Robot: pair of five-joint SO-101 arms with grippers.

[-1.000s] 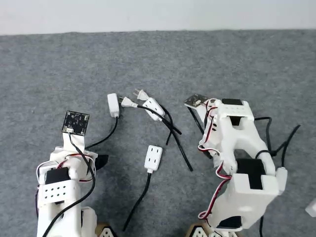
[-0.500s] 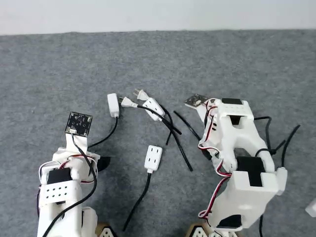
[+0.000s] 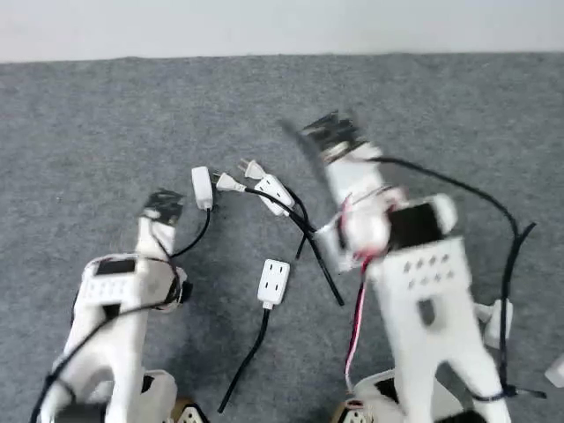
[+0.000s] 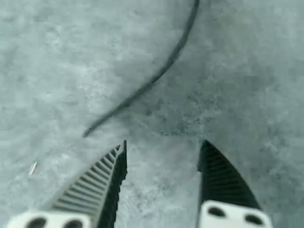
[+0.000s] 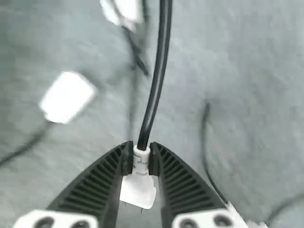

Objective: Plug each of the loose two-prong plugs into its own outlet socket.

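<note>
My right gripper (image 5: 140,147) is shut on a white two-prong plug (image 5: 137,183), whose black cable (image 5: 156,80) runs out from between the fingers; in the high view that gripper (image 3: 330,137) hangs above the carpet at centre right. My left gripper (image 4: 165,145) is open over bare carpet, a thin black cable (image 4: 156,76) lying just beyond its tips; in the high view it (image 3: 163,207) sits close to a white outlet socket (image 3: 202,187). Two loose plugs (image 3: 227,182) (image 3: 253,168) lie beside that socket. Another white outlet socket (image 3: 273,280) (image 5: 66,97) lies mid-table.
A white socket block (image 3: 275,192) with black cables (image 3: 317,256) crossing it lies between the arms. Grey carpet (image 3: 106,115) covers the table, bare toward the far edge and far left. A small white piece (image 3: 555,370) sits at the right edge.
The right arm has stretched forward from its folded pose. The right gripper rose and moved toward the far side and left; the left gripper stayed almost in place.
</note>
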